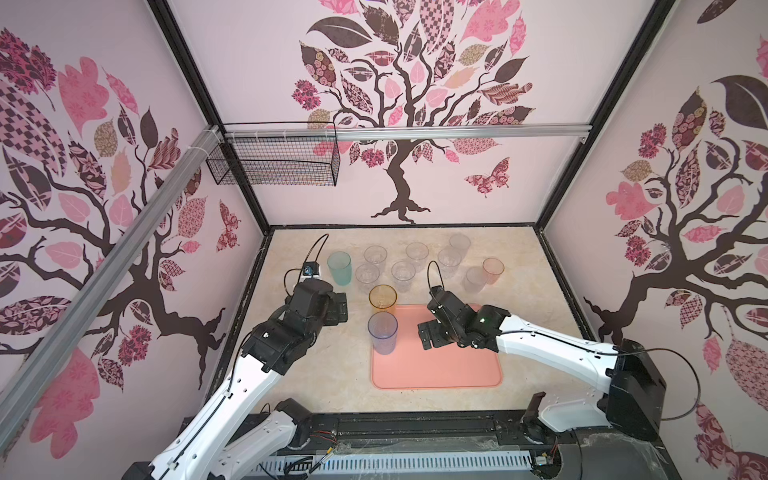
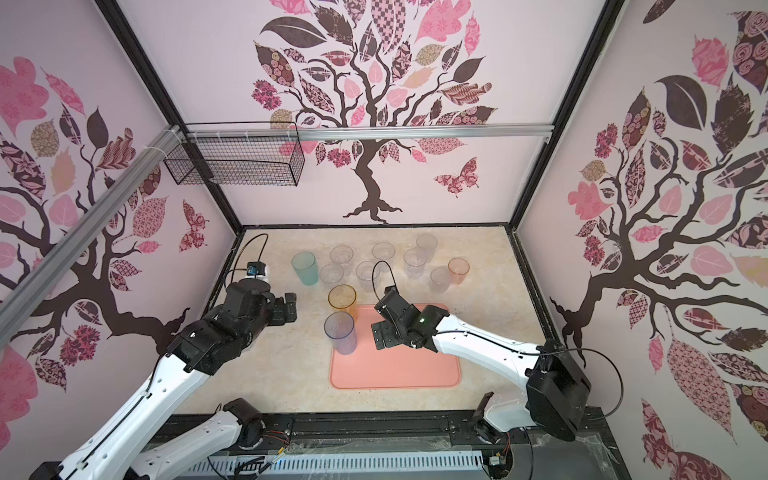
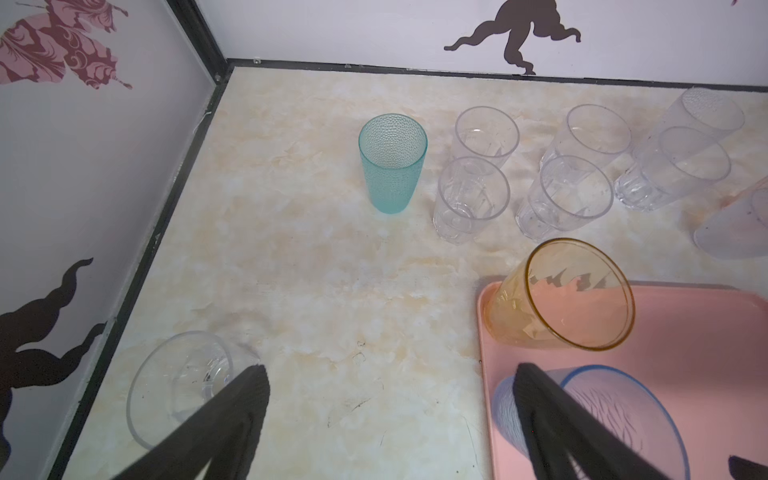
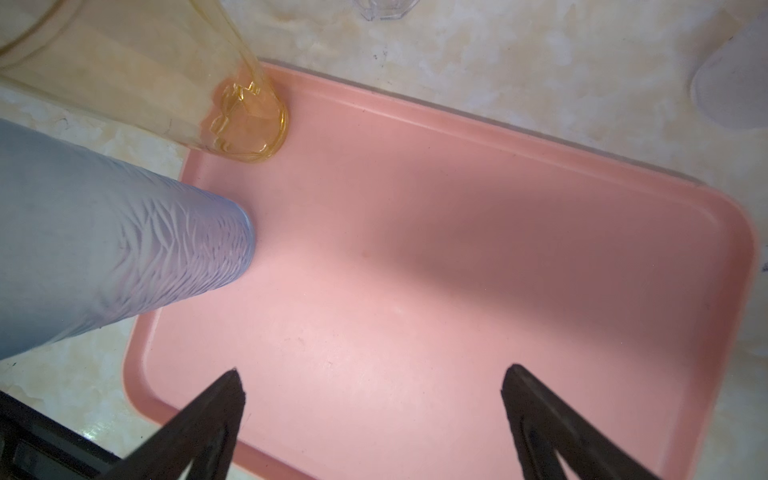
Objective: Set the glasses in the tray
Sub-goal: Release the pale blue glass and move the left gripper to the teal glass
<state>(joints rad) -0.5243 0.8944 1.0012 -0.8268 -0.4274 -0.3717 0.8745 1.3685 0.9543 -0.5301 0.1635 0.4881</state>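
Two are in: the amber glass (image 1: 382,297) stands in the far left corner of the tray (image 1: 436,374), with the tall blue-grey glass (image 1: 382,334) just in front of it along the left rim. The right gripper (image 4: 374,382) hovers over bare tray beside the blue-grey glass, jaws wide, holding nothing. The left gripper (image 3: 390,370), off the tray above the worktop (image 1: 324,374), is spread wide and empty too, with a clear glass (image 3: 183,386) just outside one finger. Behind the tray on the worktop stand the teal glass (image 1: 339,268), a cluster of clear glasses (image 1: 403,272) and the pinkish-orange glass (image 1: 493,270).
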